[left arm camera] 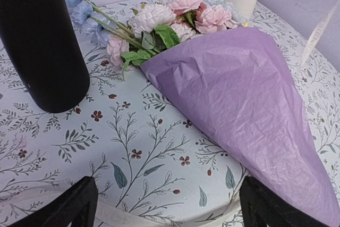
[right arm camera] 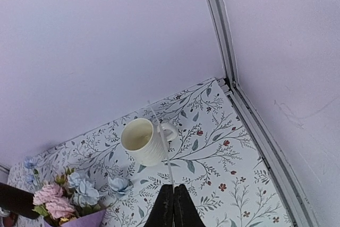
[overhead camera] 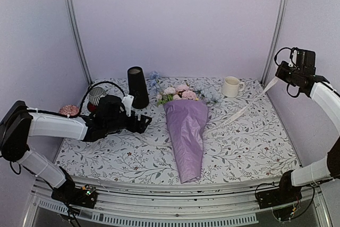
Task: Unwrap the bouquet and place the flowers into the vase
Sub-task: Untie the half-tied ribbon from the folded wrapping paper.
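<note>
Pulling ribbon (overhead camera: 237, 113) clear of bouquet (overhead camera: 186, 131) looks like step in hand: draw steadily up and rightward so paper does not drag; left tool (left arm camera: 170, 211) could pin cone. Bouquet lies flat at middle of table (overhead camera: 255, 142), lilac paper creased, tip toward near edge. Pink, white and pale blue flowers (overhead camera: 178, 92) at far end, just beside black vase (overhead camera: 137, 86). Right tool (right arm camera: 172, 206) raised high at right, pinched tight on ribbon end. Left tool spread wide, holding nothing, low, left of cone.
</note>
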Controlling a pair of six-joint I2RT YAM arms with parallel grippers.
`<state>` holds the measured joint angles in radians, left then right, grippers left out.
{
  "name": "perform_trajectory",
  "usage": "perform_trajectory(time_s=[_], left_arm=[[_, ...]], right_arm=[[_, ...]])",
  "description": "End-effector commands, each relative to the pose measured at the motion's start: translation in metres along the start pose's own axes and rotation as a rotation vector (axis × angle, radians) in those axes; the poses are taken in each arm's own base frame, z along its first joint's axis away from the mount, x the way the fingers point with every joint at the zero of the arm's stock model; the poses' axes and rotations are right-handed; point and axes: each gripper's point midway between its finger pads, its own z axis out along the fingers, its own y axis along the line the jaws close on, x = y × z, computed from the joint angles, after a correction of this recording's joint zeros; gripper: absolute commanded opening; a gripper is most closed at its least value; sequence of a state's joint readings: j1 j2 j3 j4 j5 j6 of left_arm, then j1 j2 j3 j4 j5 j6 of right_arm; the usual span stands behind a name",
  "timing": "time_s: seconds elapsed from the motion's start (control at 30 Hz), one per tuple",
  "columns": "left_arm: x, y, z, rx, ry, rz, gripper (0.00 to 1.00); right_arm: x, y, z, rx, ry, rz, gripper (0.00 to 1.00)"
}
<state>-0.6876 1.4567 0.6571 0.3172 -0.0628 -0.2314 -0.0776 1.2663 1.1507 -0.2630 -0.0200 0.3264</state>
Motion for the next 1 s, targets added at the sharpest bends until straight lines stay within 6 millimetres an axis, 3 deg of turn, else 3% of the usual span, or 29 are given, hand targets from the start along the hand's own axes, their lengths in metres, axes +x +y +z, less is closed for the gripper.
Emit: perform_trajectory(time_s=[0.0, 0.03, 0.1, 0.13, 0.17, 0.33, 0.53, 0.67, 0.73, 0.83, 0.87, 0.97], left_arm=[[-0.002, -0.003, 0.002, -0.007, 0.014, 0.020, 0.95], [0.000, -0.002, 0.003, -0.011, 0.018, 0.020, 0.95], [0.000, 0.000, 0.004, -0.020, 0.021, 0.023, 0.95], [0.000, 0.000, 0.005, -0.023, 0.026, 0.023, 0.95], [0.001, 0.000, 0.005, -0.024, 0.032, 0.024, 0.95], [0.003, 0.000, -0.001, -0.021, 0.047, 0.020, 0.95], [0.021, -0.018, -0.010, 0.089, 0.123, 0.002, 0.89], [0.036, -0.043, -0.016, 0.221, 0.199, -0.035, 0.70], [0.046, -0.054, -0.018, 0.275, 0.243, -0.074, 0.53], [0.060, -0.073, -0.021, 0.349, 0.272, -0.131, 0.34], [0.067, -0.078, -0.022, 0.367, 0.286, -0.144, 0.29], [0.079, -0.089, -0.019, 0.370, 0.318, -0.157, 0.36]], right_arm=[[0.031, -0.022, 0.013, 0.114, 0.074, 0.126, 0.09], [0.041, -0.026, 0.016, 0.129, 0.091, 0.137, 0.19], [0.061, -0.035, 0.019, 0.153, 0.129, 0.157, 0.75], [0.070, -0.036, 0.019, 0.152, 0.146, 0.160, 0.89], [0.077, -0.031, 0.019, 0.111, 0.165, 0.155, 0.92], [0.111, -0.002, 0.001, -0.118, 0.226, 0.042, 0.94], [0.150, 0.004, -0.019, -0.101, 0.300, -0.047, 0.92], [0.192, 0.049, -0.030, -0.221, 0.395, -0.102, 0.88], [0.217, 0.068, -0.035, -0.265, 0.455, -0.126, 0.82], [0.256, 0.087, -0.045, -0.334, 0.554, -0.140, 0.57], [0.272, 0.089, -0.050, -0.355, 0.591, -0.140, 0.54], [0.301, 0.097, -0.060, -0.407, 0.647, -0.156, 0.57]])
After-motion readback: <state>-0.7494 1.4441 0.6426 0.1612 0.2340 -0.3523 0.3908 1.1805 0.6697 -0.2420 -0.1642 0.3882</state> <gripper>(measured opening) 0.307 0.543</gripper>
